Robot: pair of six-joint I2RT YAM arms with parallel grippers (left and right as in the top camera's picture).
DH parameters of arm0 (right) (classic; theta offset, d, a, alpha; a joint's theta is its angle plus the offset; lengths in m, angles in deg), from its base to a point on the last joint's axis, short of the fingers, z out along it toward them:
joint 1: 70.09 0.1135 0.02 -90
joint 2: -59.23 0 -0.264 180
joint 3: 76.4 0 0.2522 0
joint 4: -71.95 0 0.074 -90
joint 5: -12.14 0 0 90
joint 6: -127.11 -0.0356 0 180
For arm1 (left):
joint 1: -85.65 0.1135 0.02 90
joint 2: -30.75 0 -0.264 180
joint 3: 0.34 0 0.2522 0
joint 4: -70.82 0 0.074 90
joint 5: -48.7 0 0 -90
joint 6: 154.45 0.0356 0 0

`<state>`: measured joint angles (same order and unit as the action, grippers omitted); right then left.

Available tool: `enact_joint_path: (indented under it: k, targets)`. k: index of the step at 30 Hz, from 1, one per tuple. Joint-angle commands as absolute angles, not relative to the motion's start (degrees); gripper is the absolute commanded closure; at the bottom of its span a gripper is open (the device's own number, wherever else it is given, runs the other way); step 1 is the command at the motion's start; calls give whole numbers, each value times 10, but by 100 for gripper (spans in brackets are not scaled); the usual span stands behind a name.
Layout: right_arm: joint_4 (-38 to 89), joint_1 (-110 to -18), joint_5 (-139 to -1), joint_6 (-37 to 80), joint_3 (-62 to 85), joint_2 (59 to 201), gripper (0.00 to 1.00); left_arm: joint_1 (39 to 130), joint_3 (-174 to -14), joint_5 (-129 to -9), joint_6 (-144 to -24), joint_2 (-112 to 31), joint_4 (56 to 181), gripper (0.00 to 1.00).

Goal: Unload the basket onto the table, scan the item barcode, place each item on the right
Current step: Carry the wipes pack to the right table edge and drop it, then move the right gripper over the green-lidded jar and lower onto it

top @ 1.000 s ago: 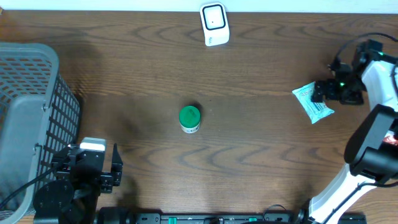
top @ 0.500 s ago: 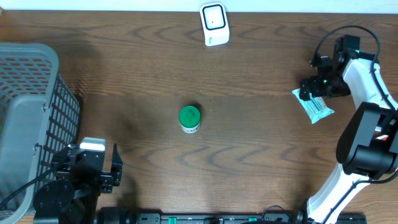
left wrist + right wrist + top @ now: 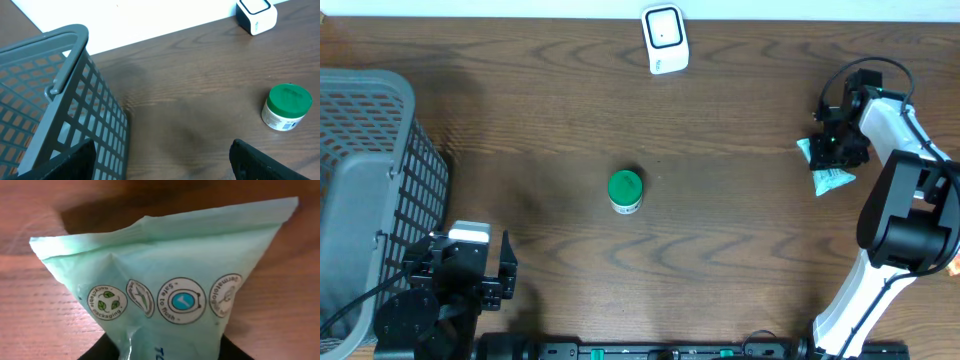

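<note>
Mint-green packet (image 3: 165, 270) pinched by right fingers (image 3: 235, 355) near table (image 3: 740, 230) right edge; left fingers (image 3: 270, 165) spread beside basket (image 3: 50, 100).

One grey mesh basket (image 3: 365, 150), one white scanner (image 3: 665, 38), one green-lidded jar (image 3: 625, 190) and one pale green packet (image 3: 831, 179) are counted on one wooden table (image 3: 740, 230). Four round printed symbols (image 3: 180, 300) are seen on the packet's face. Two robot arms are counted: one left arm (image 3: 440, 295) and one right arm (image 3: 910, 215)
</note>
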<state>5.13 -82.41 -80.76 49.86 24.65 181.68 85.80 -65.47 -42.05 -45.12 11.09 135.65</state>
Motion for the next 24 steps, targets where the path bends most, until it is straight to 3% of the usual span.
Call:
enact_joint_path:
  k: [1, 6, 17, 18, 19, 20, 21, 24]
  targets:
    - [49, -830, -904, 411, 240, 1835, 71, 856, -656, -420, -450, 114, 1356, 14]
    - [31, -858, -915, 377, 247, 1829, 67, 856, -656, -420, -450, 114, 1356, 14]
    - [26, -980, -985, 279, 249, 1810, 72, 856, -656, -420, -450, 114, 1356, 14]
    - [29, -990, -983, 275, 249, 1810, 69, 856, -656, -420, -450, 114, 1356, 14]
    - [33, -1000, -975, 275, 249, 1810, 50, 856, -656, -420, -450, 114, 1356, 14]
    - [35, -1010, -964, 278, 250, 1810, 14, 856, -656, -420, -450, 114, 1356, 14]
    - [36, -1016, -956, 279, 250, 1810, 1, 856, -656, -420, -450, 114, 1356, 14]
    - [27, -1020, -920, 279, 273, 1806, 1, 856, -656, -420, -450, 114, 1356, 14]
